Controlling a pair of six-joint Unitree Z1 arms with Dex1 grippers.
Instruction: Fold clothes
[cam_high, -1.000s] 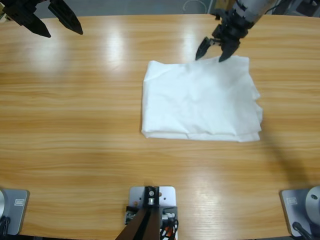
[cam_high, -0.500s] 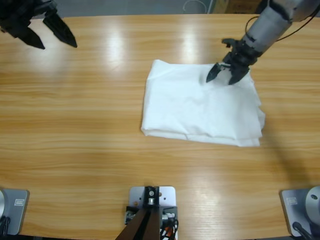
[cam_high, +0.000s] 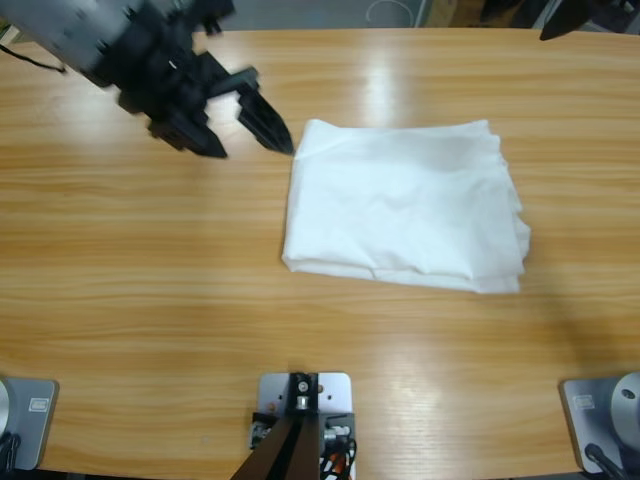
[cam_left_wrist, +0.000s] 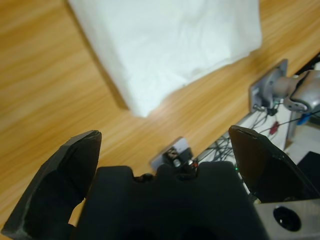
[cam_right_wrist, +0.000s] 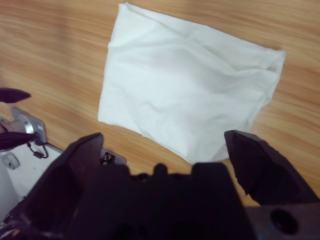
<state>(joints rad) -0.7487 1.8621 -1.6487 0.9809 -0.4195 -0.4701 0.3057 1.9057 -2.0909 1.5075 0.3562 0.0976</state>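
Your left gripper (cam_high: 248, 135) swung in beside the folded shirt's (cam_high: 405, 205) far-left corner, jaws apart and empty, while your right gripper (cam_right_wrist: 162, 145) pulled away, jaws apart; the shirt lay mid-table (cam_high: 150, 260).

The left end effector (cam_high: 250, 140) has swung in beside the T-shirt (cam_high: 400, 205); the right arm has withdrawn.

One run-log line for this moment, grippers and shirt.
left gripper: open, beside shirt corner | right gripper: open, raised clear | T-shirt: folded rectangle on table

Silver-grey arm (cam_high: 85, 45), black pointed hand (cam_high: 245, 135)
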